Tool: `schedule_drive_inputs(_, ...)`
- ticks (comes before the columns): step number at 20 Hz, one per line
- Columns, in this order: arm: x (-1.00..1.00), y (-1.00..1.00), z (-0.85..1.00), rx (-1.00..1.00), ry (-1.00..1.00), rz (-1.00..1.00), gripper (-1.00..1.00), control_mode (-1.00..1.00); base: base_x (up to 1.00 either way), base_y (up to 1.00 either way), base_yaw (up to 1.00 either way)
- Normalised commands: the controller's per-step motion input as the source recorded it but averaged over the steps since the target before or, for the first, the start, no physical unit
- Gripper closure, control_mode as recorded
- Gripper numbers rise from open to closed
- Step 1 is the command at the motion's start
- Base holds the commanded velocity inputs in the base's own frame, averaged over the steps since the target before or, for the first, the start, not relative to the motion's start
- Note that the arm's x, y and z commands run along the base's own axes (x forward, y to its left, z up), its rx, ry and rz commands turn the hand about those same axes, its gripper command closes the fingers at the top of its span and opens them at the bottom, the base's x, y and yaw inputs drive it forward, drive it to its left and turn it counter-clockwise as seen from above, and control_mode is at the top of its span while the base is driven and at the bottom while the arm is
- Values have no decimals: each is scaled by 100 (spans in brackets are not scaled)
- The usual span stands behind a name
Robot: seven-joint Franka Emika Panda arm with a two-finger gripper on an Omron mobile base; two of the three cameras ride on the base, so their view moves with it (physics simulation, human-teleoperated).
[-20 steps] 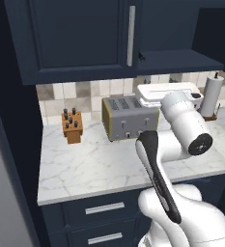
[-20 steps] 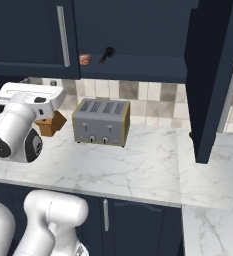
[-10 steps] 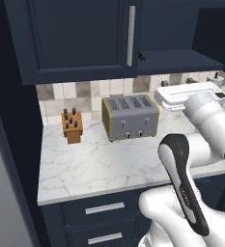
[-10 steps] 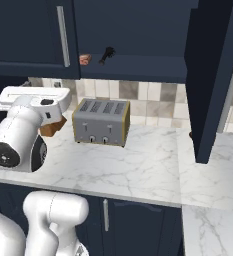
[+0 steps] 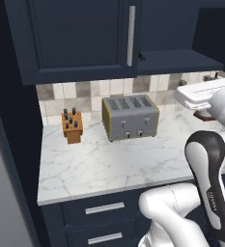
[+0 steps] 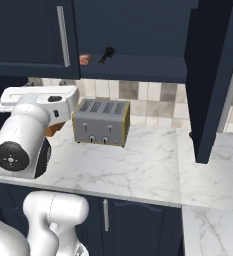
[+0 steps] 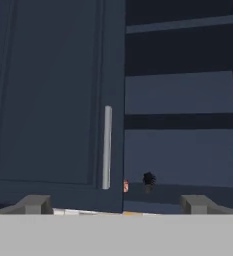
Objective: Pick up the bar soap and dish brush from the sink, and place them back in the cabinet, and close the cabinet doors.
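The bar soap (image 6: 85,59) and the black dish brush (image 6: 107,54) lie side by side on the shelf of the navy cabinet (image 6: 138,67). The hand view shows the bar soap (image 7: 125,186) and dish brush (image 7: 148,180) just right of the closed left cabinet door (image 7: 53,100) with its silver handle (image 7: 107,147). The right cabinet door (image 6: 213,75) stands swung out. My gripper (image 7: 115,205) is open and empty, some way back from the shelf and facing it. The white hand (image 5: 201,94) hovers over the counter at the right. The sink is out of view.
A silver toaster (image 5: 130,118) and a wooden knife block (image 5: 72,126) stand at the back of the marble counter (image 5: 99,164). Navy drawers (image 5: 104,208) run below. The open right door (image 6: 213,75) juts out over the counter.
The arm has swung right in the left base view, carrying the hand from over the toaster toward the right edge. Soap, brush and doors have not moved.
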Motion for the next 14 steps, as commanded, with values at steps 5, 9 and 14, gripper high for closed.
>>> schedule_drive_inputs(5, -24, -9, -5, 0, 0, 1, -100, -100, 0, 0, 0)
schedule_drive_inputs(9, -21, 0, -4, 0, 0, 0, -100, -100, 0, 0, 0)
schedule_drive_inputs(14, -13, 0, 0, 0, 1, 0, -100, -100, 0, 0, 0)
